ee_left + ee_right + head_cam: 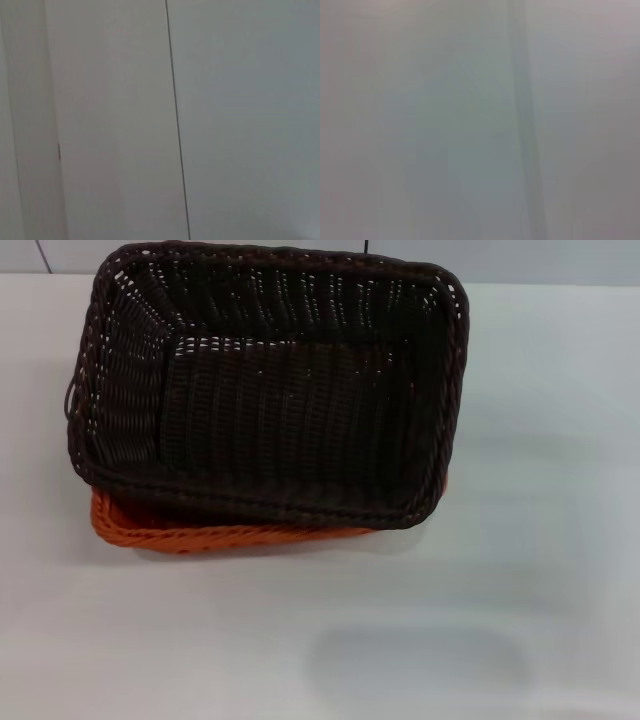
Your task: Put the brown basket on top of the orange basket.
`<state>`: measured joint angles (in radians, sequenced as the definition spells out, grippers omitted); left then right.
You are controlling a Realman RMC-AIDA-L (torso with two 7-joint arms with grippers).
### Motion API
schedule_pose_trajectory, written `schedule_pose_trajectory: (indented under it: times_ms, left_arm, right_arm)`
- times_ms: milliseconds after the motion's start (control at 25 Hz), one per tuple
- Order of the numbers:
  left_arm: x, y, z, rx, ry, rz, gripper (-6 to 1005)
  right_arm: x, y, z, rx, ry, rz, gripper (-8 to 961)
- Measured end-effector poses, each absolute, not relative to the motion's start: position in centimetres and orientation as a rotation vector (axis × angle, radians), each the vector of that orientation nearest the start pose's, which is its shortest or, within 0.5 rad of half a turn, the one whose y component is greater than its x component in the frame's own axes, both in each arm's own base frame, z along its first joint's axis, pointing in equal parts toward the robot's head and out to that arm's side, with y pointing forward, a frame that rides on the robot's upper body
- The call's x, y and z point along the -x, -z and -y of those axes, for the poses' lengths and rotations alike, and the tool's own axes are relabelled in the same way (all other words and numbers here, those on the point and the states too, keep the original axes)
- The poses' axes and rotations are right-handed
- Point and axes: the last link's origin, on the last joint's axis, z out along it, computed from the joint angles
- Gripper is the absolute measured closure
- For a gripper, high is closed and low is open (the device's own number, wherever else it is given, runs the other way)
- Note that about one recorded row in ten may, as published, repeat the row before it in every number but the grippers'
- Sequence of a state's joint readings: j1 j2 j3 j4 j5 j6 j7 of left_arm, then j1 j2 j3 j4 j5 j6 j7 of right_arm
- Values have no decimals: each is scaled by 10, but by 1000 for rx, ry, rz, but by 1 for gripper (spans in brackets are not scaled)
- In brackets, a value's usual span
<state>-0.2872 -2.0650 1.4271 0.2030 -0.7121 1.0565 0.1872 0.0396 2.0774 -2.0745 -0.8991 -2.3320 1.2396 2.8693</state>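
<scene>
White worktop [560, 540] carries both baskets: the brown basket [270, 390] sits on the orange basket [200, 533], slightly skewed, only an orange edge showing beneath. Stacking looks done, perhaps needing squaring. Neither gripper is in view, so their state is unknown.

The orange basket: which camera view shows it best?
The head view. There the orange basket shows as a strip of rim along the near edge, under the brown basket, which sits on it and hides the rest. The left wrist and right wrist views show only plain pale surfaces, nothing of the orange basket.
</scene>
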Motion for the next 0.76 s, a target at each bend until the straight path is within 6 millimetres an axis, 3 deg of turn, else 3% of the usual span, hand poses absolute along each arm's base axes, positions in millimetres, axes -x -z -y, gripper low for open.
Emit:
schedule_pose_trajectory:
  times_ms: [120, 240, 760]
  left_arm:
    - [438, -90, -271, 913, 286, 641, 153]
    - [433, -91, -268, 910, 326, 617, 153]
    - [434, -98, -256, 877, 379, 595, 153]
  right_arm:
    - [-312, -48, -279, 1004, -848, -484, 339]
    - [-329, -48, -273, 963, -785, -498, 339]
    - [-326, -43, -269, 996, -777, -454, 339]
